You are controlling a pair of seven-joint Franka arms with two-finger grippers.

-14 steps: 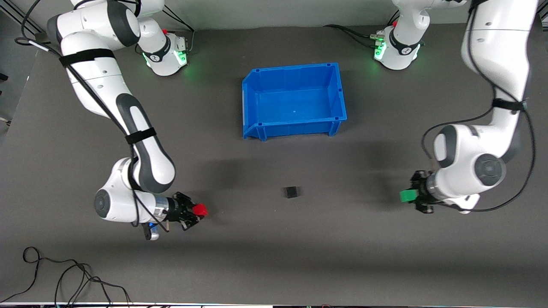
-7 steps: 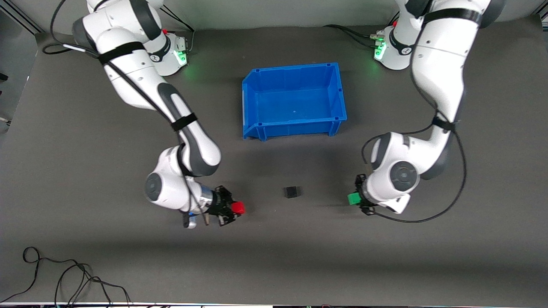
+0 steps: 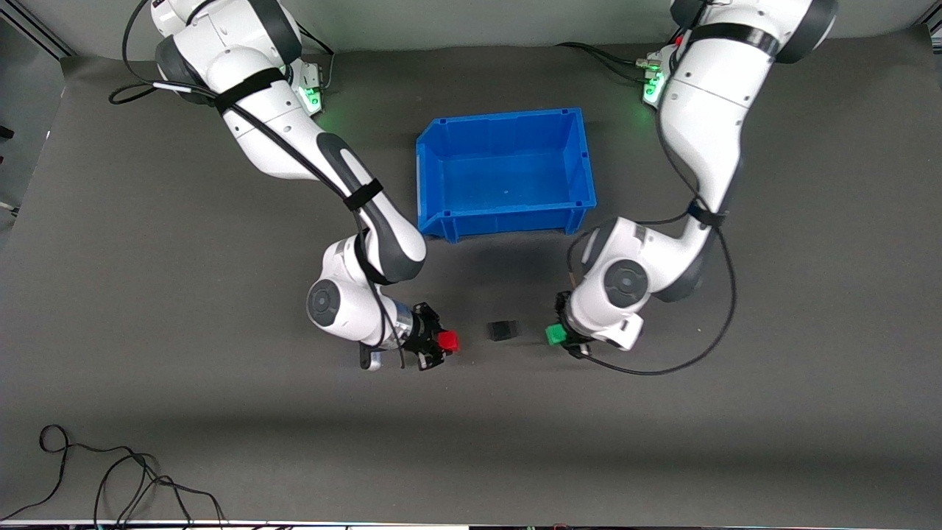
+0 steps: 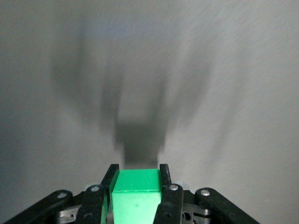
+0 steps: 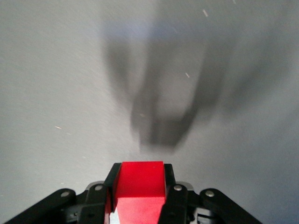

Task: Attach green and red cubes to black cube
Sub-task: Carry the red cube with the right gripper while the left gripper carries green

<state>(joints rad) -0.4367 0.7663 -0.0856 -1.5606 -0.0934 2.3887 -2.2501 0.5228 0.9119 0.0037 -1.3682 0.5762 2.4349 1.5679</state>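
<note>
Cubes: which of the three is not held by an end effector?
The black cube. It sits alone on the table, while the red cube is in the right end effector and the green cube in the left end effector.

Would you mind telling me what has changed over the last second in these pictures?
Both arms swung inward toward the black cube: the right gripper, shut on the red cube, and the left gripper, shut on the green cube, now flank it closely without touching. The black cube and blue bin stayed put.
</note>
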